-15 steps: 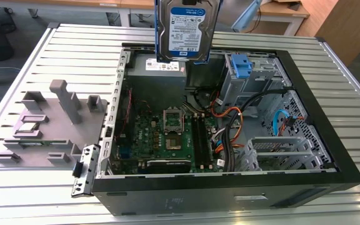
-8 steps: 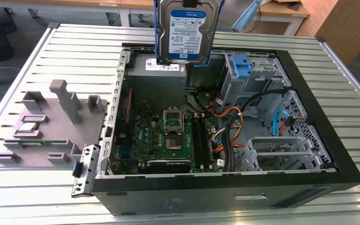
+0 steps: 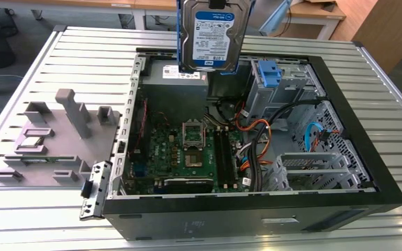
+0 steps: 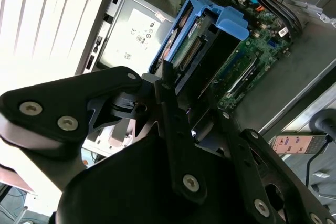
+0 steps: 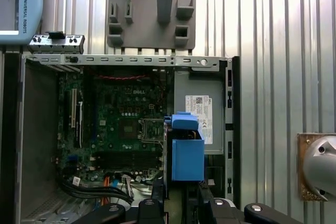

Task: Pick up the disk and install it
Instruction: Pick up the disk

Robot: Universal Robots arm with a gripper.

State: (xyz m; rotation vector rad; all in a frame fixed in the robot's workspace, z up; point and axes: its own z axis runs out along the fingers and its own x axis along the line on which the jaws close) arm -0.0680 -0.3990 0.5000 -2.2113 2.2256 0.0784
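1. The disk [image 3: 210, 36] hung upright over the open computer case [image 3: 368, 172], long axis vertical and label facing the exterior camera!
2. In the exterior view its lower end overlapped the power supply [image 3: 176, 73], and its top was cut off by the frame edge.
3. In both wrist views the disk [image 5: 187, 158] [image 4: 202, 51] showed end-on, blue plastic toward the lens and label hidden.
4. The gripper [image 5: 181, 200] seemed clenched on the disk's upper end, though black linkages hid the contact.
5. The motherboard [image 5: 121, 124] lay beneath.
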